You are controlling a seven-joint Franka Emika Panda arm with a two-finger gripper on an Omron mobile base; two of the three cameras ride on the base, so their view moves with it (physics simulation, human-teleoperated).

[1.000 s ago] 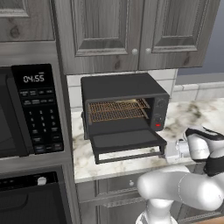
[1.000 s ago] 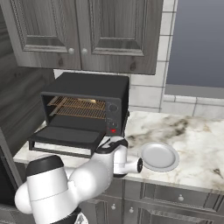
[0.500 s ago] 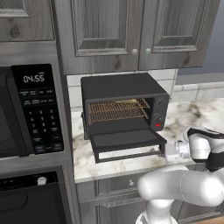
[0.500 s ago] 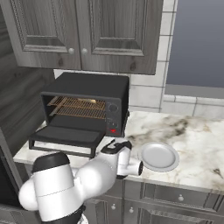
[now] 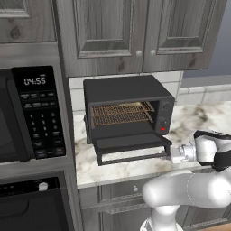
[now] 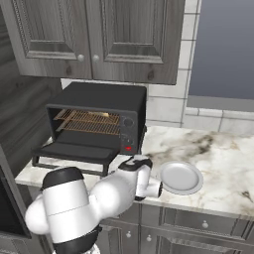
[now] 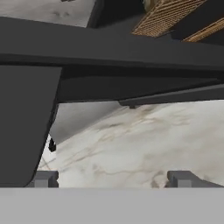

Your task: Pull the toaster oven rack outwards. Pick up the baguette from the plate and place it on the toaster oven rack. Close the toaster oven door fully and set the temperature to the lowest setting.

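A small black box-shaped toaster oven sits on a pale marble counter under grey wooden cupboards. Its dark grey drop-down door is folded down flat in front of it, and a thin bar handle runs along the door's front edge. Inside the open oven lies the copper-brown wire rack, and it sits within the oven's opening, not out over the door. In the right base view a little tan thing shows at the back of the rack, too small to tell what it is. On the right side of the oven is a strip with round dials and a red light. A small round white plate rests on the counter to the right of the oven, near the counter's front edge, and it looks bare. The white robot arm reaches low in front of the counter, and its two-finger gripper is at the right end of the door, just beside it. The two dark finger tips stand far apart with nothing between them. From the hand view the door's dark underside and its bar handle hang just above the marble. A big black microwave with a keypad and a clock is built into the wall to the left.
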